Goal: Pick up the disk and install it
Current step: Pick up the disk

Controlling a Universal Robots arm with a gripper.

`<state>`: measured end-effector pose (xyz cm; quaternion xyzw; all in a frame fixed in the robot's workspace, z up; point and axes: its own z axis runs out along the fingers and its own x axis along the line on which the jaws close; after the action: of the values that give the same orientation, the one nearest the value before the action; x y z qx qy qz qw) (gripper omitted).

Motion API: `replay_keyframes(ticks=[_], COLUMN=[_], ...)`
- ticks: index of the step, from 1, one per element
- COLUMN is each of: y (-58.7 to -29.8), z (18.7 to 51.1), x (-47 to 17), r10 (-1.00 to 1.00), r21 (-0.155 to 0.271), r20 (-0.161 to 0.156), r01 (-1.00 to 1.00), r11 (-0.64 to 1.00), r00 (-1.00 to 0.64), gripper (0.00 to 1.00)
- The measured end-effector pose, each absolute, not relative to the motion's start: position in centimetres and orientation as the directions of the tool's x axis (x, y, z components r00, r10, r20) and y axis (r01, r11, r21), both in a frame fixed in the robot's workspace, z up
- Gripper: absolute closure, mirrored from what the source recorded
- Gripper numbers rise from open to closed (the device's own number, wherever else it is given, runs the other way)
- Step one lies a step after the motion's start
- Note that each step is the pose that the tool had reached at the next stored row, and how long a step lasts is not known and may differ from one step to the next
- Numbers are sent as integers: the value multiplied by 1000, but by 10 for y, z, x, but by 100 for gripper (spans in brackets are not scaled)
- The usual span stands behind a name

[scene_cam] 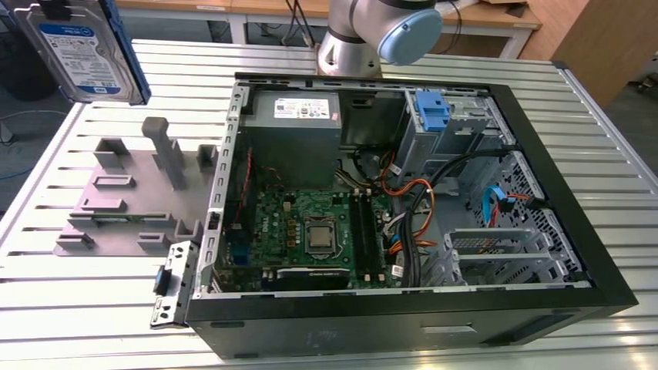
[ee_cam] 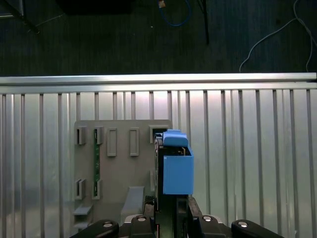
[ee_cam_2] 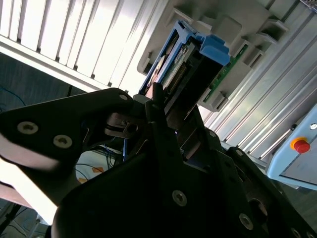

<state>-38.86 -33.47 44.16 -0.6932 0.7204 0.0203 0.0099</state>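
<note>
The disk (scene_cam: 85, 54), a silver-grey drive with a white-and-blue label in a blue bracket, hangs upright in the air at the exterior view's far left, above the grey holder fixture (scene_cam: 134, 193). My gripper (scene_cam: 58, 9) is shut on its upper end. In the first wrist view the disk (ee_cam: 177, 168) is seen edge-on, blue bracket outward, between my fingers (ee_cam: 148, 220), with the fixture (ee_cam: 119, 168) below it. The second wrist view shows the disk (ee_cam_2: 185, 59) clamped in the gripper (ee_cam_2: 158, 111).
An open computer case (scene_cam: 575, 231) lies on the slatted metal table (scene_cam: 596, 116), with a motherboard (scene_cam: 308, 231), cables and a drive bay with a blue latch (scene_cam: 432, 112). The arm's base (scene_cam: 360, 38) stands behind the case. A green card (ee_cam: 96, 163) sits in the fixture.
</note>
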Motion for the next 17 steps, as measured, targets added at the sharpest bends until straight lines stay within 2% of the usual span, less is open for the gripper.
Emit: replay_keyframes(ticks=[17], y=[-335], z=[454], x=[-389], r10=[-998], r21=[15], r20=[-42], r01=[-999], r11=[38], r00=[-39], gripper=[65])
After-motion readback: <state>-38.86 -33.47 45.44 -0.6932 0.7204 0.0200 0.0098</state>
